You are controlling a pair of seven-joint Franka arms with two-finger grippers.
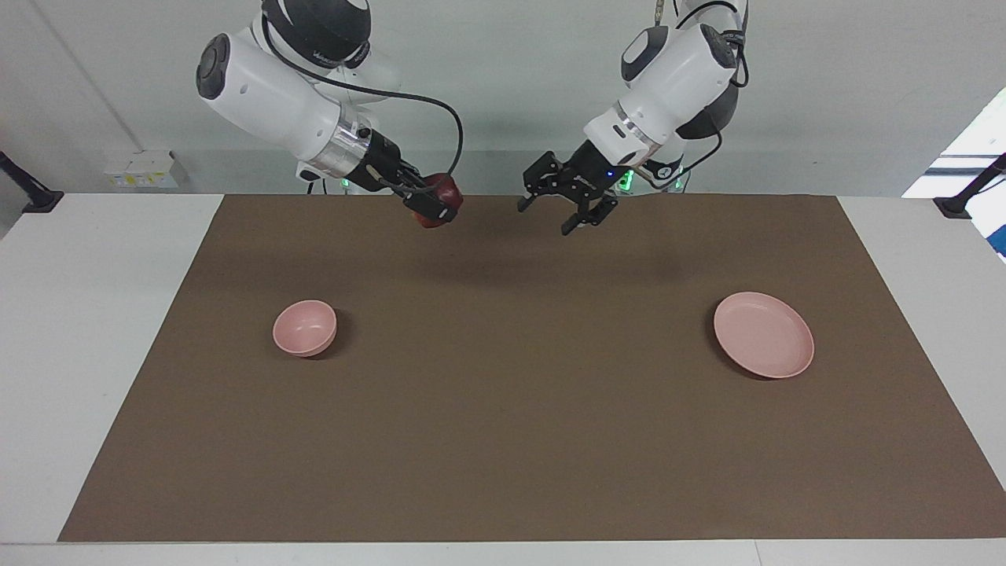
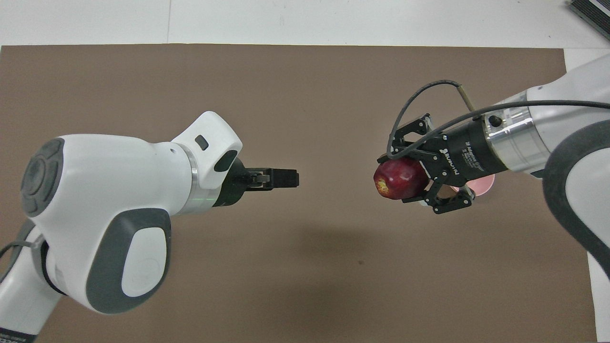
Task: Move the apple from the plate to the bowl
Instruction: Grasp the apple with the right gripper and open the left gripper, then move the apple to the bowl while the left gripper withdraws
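Right gripper [image 1: 437,206] is raised over the middle of the mat, front to back, fingers clamped on the apple [image 1: 440,198]; the apple is off the desk and clear of both dishes. In the overhead view the apple [image 2: 399,178] shows dark red with a yellowish patch at the end that faces away from the gripper [image 2: 419,177], a finger pressed on either side of it. Left gripper [image 1: 567,209] hangs in the air near the middle of the mat, carrying nothing, fingers apart (gap plain in the facing view; from overhead only a dark block [image 2: 281,178] shows). The two grippers point toward each other with a clear gap between them. Bowl [image 1: 305,327] sits upright on the mat toward the right arm's end, nothing in it; from overhead just a sliver of its pink rim [image 2: 481,185] peeks out under the right gripper. Plate [image 1: 763,334] lies flat toward the left arm's end, well apart from the bowl, nothing on it.
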